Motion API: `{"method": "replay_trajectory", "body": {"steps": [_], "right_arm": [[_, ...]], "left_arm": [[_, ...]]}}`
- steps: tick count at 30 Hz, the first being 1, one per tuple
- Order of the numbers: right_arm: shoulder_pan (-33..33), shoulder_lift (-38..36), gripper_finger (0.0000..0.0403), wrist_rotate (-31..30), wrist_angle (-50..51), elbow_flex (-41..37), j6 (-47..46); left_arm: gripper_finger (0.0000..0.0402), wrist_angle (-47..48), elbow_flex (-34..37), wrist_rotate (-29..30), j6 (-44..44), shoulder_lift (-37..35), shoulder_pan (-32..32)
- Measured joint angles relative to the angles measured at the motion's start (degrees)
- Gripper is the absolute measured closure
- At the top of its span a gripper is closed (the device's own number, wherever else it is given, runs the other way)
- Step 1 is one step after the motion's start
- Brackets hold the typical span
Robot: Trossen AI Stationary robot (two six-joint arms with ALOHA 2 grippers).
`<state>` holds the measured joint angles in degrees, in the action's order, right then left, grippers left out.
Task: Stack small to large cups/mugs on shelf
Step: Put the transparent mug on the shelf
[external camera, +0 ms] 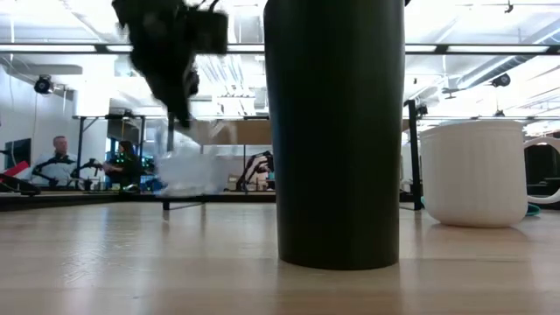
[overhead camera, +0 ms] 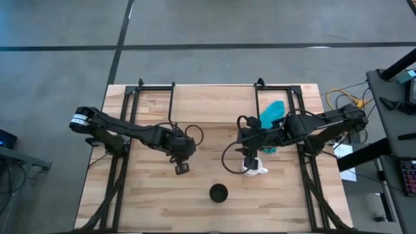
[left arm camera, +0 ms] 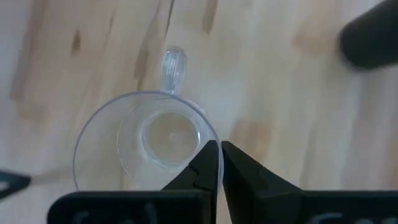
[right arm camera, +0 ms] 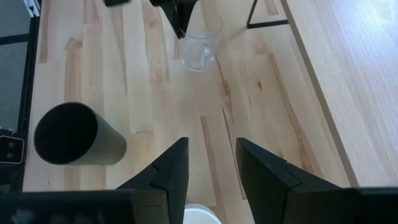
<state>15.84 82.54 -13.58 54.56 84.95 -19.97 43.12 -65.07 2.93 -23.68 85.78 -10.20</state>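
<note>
My left gripper [left arm camera: 219, 152] is shut on the tiny clear glass cup [left arm camera: 146, 137], which has a small handle [left arm camera: 174, 62]. The right wrist view shows that cup [right arm camera: 200, 48] beneath the left gripper [right arm camera: 180, 18], near the shelf's wire leg [right arm camera: 267, 22]. My right gripper [right arm camera: 211, 162] is open above the white mug [overhead camera: 255, 170], whose rim [right arm camera: 199, 216] shows between its fingers. The mug [external camera: 472, 171] stands upright on the table. The black cup [overhead camera: 218, 193] stands upright nearer the table's near edge. The shelf's wooden board [right arm camera: 348, 62] lies along the far side. My left gripper pinches the glass cup's rim wall [left arm camera: 208, 138] on the side away from its handle, one finger inside and one outside. It comes from above, pointing down. The cup stays upright and in the low view its base [external camera: 188, 192] seems just clear of the table.
A teal cloth [overhead camera: 272, 114] lies on the far right, behind the right arm. Black arm frames run along both table sides. Bare tabletop [overhead camera: 149, 201] lies between the glass cup and the black cup. People sit in the room beyond the table [external camera: 61, 157].
</note>
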Motion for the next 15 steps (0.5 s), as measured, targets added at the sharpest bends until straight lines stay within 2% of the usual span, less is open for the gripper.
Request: {"method": "replay_trajectory", "body": {"steps": [4,8,15], "right_arm": [[0.0,0.0,0.0275,0.0,0.03,0.0,0.0],[0.0,0.0,0.0275,0.0,0.01,0.0,0.0],[0.0,0.0,0.0275,0.01,0.01,0.0,0.5]], "left_arm": [[0.0401,3.16,-7.64,0.03,0.02,0.0,-0.01],[0.0401,12.5,-17.48,2.11,1.65,0.0,0.06],[0.0401,28.22,-34.11,8.38,9.79,-0.09,2.88]]}}
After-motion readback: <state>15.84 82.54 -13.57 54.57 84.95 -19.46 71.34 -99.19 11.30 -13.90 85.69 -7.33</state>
